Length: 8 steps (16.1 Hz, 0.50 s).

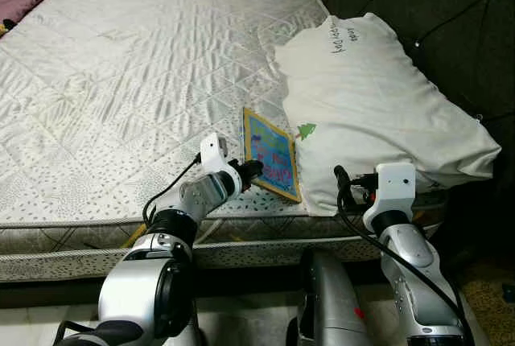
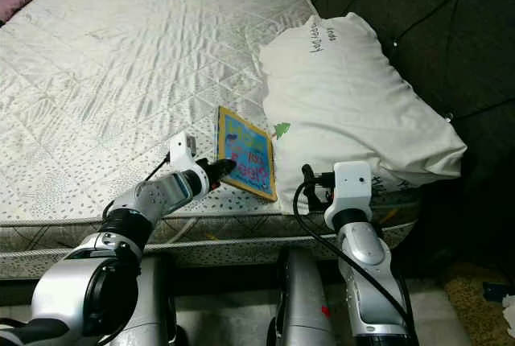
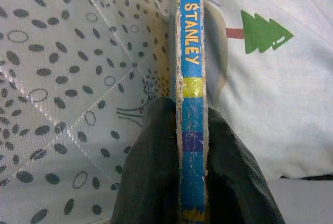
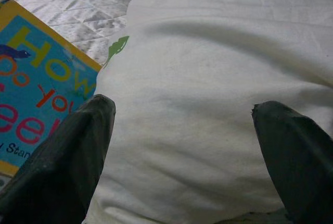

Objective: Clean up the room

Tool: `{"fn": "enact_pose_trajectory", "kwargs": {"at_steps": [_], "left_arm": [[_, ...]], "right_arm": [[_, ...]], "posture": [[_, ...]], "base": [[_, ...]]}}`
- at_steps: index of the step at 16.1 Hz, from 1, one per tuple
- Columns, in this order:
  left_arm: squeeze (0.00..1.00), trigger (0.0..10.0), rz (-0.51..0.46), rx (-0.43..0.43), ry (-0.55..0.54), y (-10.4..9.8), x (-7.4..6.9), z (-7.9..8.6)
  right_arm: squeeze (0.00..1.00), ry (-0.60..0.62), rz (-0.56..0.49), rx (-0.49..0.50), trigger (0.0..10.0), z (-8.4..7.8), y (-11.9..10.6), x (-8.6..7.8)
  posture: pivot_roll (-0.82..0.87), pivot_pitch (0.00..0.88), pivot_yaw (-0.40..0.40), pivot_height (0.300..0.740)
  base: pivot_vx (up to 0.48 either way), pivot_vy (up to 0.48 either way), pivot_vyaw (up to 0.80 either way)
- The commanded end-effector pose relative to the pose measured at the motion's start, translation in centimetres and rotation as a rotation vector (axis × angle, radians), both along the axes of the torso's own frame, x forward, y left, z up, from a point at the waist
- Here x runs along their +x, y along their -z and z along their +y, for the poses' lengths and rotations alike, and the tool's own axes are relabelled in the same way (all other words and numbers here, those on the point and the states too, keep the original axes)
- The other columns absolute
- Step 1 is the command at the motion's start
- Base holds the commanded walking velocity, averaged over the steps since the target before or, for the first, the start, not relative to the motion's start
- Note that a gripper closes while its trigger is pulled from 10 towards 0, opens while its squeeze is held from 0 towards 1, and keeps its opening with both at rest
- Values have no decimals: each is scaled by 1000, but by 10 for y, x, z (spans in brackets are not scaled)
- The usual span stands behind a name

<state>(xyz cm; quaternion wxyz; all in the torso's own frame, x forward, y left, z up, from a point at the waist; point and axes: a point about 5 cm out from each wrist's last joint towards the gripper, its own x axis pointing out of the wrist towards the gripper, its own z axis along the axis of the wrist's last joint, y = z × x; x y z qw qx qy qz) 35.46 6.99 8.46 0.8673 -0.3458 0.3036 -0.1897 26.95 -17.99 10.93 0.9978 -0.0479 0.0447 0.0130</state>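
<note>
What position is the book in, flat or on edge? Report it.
Tilted up, not flat. The book leans with its cover facing the camera beside the pillow, its spine clamped by the left end effector.

a blue book edged yellow, a white pillow with a green tree, perhaps a spotted grey-white mattress.

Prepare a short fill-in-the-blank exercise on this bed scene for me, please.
1. The left pincer is shut on the ____ of the book.
2. The right pincer is open, aimed at the ____.
3. The pillow bears a small green ____.
4. The book lies on the mattress, beside the ____.

Missing words: spine; pillow; tree; pillow
</note>
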Motion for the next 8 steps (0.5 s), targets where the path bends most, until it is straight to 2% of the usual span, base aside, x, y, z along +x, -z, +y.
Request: {"fn": "enact_pose_trajectory", "kwargs": {"at_steps": [1,2,8], "left_arm": [[118,10000,3,14,46,1,-1,-5],[1000,10000,3,4,54,2,-2,-4],[1000,10000,-22,74,27,2,5,15]], "right_arm": [[0,-5,-14,-9,10000,0,-5,0],[0,-4,-14,-10,10000,0,-5,0],[0,-10,-23,-26,10000,-2,-6,0]], "posture": [[-68,20,-14,510],[-69,21,-14,510],[-73,12,-20,510]], "base": [[0,0,0],[0,0,0],[0,0,0]]}}
